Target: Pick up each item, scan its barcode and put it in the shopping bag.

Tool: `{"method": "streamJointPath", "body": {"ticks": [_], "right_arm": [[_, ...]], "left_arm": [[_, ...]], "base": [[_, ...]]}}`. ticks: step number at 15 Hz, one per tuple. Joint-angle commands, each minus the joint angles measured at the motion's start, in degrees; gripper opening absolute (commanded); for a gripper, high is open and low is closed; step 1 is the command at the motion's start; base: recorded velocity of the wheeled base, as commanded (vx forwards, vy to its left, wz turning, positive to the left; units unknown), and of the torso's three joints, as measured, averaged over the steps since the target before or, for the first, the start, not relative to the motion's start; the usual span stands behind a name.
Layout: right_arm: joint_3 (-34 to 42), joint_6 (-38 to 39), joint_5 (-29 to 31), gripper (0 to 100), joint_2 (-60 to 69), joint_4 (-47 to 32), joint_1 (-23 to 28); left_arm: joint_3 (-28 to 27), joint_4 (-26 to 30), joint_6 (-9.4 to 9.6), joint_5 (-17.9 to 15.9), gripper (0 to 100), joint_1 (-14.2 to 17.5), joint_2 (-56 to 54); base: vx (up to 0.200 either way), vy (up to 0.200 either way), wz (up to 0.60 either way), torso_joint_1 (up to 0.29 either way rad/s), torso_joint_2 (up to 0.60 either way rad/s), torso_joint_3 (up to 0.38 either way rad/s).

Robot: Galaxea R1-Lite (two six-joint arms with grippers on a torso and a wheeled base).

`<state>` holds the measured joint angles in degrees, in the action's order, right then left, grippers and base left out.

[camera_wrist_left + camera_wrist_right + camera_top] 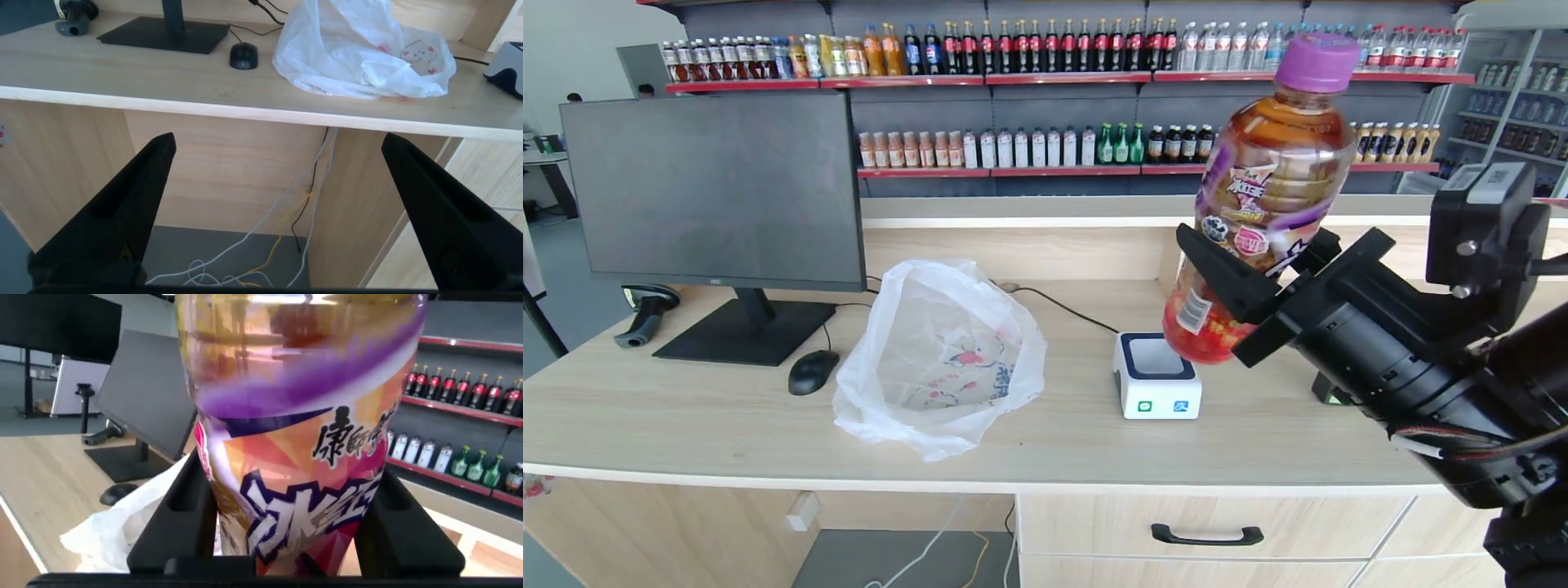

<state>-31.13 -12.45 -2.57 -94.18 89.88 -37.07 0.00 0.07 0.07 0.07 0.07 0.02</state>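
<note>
One tilted bottle [1270, 175], pinched low by right gripper [1262, 273] fingers [1221, 282], could slip onto the scanner [1156, 380]; left gripper [278, 155] fingers [135, 204] gape empty.

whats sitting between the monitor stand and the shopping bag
A black mouse lies on the counter between them, clear in the head view.

Light-wood counter [686, 433] runs left to right, w/ a drawer [1094, 518] (black handle) under its near right edge. Dark monitor [715, 192] sits on the left, black mouse [813, 371] just beside its stand. Far side: grey wall w/ red-edged shelves [1013, 79], 2 rows packed w/ drink bottles. Pale shelving unit [1503, 106] far right. Grey floor [849, 563]; loose cables [310, 192] hang under the counter.
</note>
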Motion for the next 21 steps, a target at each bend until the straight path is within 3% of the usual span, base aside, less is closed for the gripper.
{"method": "streamJointPath", "body": {"ticks": [1, 5, 8, 14, 21], "right_arm": [[2.5, 4.4, 3.4, 0, 0.6, 0.1, -0.1], [5.0, 7.6, 3.7, 0, -0.2, 0.1, 0.4], [7.4, 9.2, 3.7, 0, -0.2, 0.1, 2.0], [8.4, 11.1, 3.7, 0, 0.1, 0.1, 2.4], [8.0, 11.5, 3.7, 0, -0.2, 0.1, 2.5]], "left_arm": [[0.0, -0.1, -0.07, 0.0, 100, 0.0, 0.0], [0.0, -0.1, -0.07, 0.0, 100, -0.1, 0.0], [0.0, -0.1, -0.16, 0.0, 100, 0.0, 0.0], [0.0, -0.1, 0.01, 0.0, 100, -0.1, 0.0], [0.0, -0.1, -0.34, 0.0, 100, 0.0, 0.0]], "base": [[0.000, 0.000, 0.00, 0.000, 0.00, 0.000], [0.000, 0.000, 0.00, 0.000, 0.00, 0.000], [-0.200, 0.000, 0.00, 0.006, 0.00, 0.002], [0.000, 0.000, 0.00, 0.000, 0.00, 0.000], [0.000, 0.200, 0.00, 0.007, 0.00, 0.002]]}}
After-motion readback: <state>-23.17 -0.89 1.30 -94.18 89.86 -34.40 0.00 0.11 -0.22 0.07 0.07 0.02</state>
